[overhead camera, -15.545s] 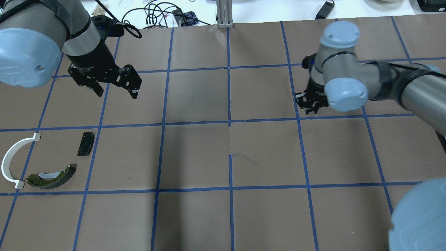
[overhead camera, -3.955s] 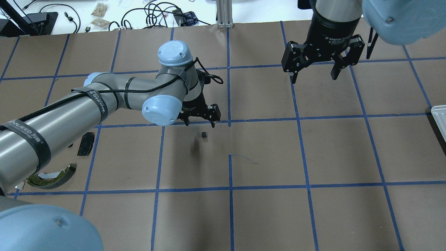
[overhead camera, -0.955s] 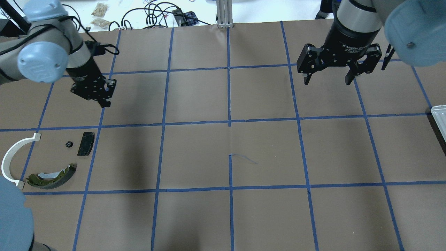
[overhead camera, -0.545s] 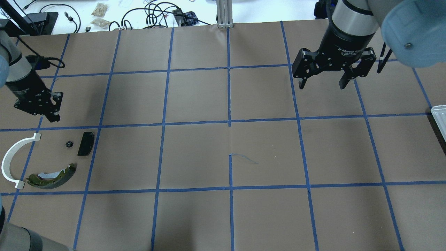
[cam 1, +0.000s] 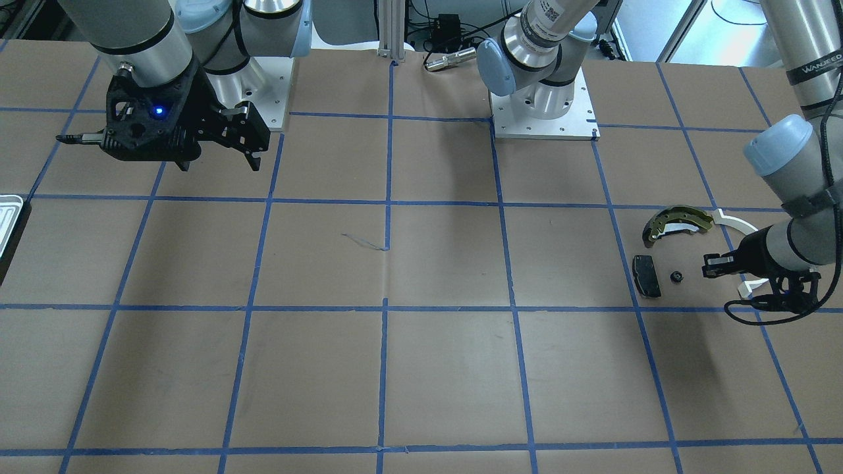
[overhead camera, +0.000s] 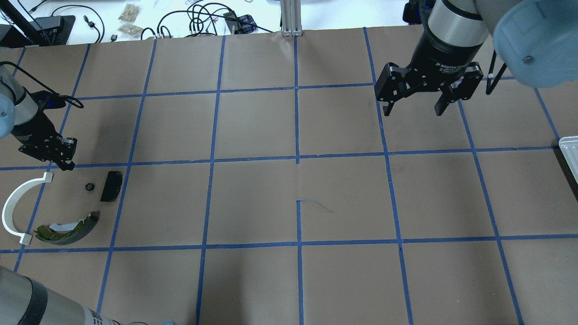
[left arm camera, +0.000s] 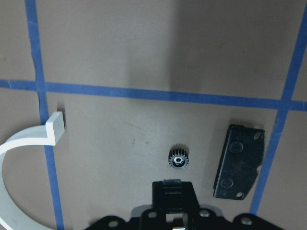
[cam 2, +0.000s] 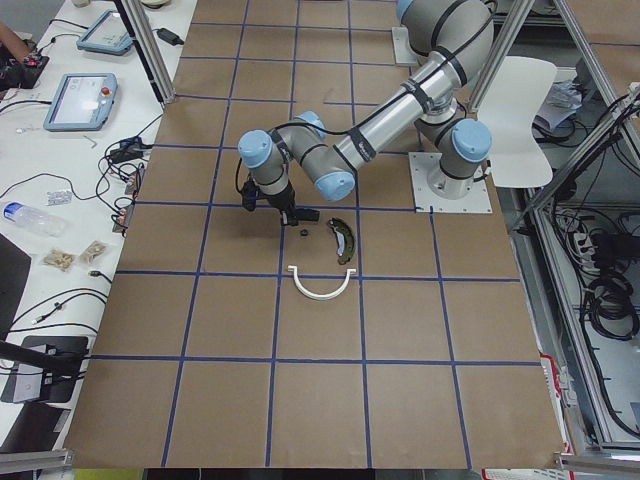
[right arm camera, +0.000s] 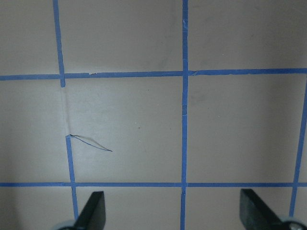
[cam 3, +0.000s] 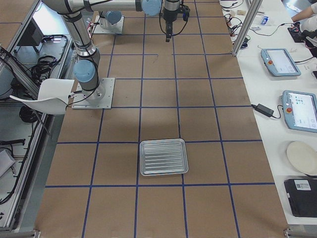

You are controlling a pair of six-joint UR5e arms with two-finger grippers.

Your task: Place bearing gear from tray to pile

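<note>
The small black bearing gear point(overhead camera: 89, 186) lies on the table in the pile, just left of the black pad point(overhead camera: 111, 186). The white arc strip point(overhead camera: 18, 207) and the olive-gold brake shoe point(overhead camera: 67, 225) lie close by. My left gripper point(overhead camera: 67, 163) hovers just beyond the gear, shut and empty. The left wrist view shows the gear point(left arm camera: 178, 159) right ahead of the closed fingertips point(left arm camera: 173, 188), next to the pad point(left arm camera: 240, 163). My right gripper point(overhead camera: 413, 106) is open and empty, high over the far right. The silvery ribbed tray point(cam 3: 163, 157) shows nothing on it.
Brown paper with a blue tape grid covers the table. Only the tray's corner point(overhead camera: 570, 151) shows at the overhead view's right edge. Cables and small items lie beyond the table's far edge point(overhead camera: 203, 18). The arms' bases point(cam 1: 543, 105) stand at the robot side.
My left gripper has moved left and down toward the pile, ending just beyond the gear. The gear has stayed beside the black pad. My right gripper rose.
</note>
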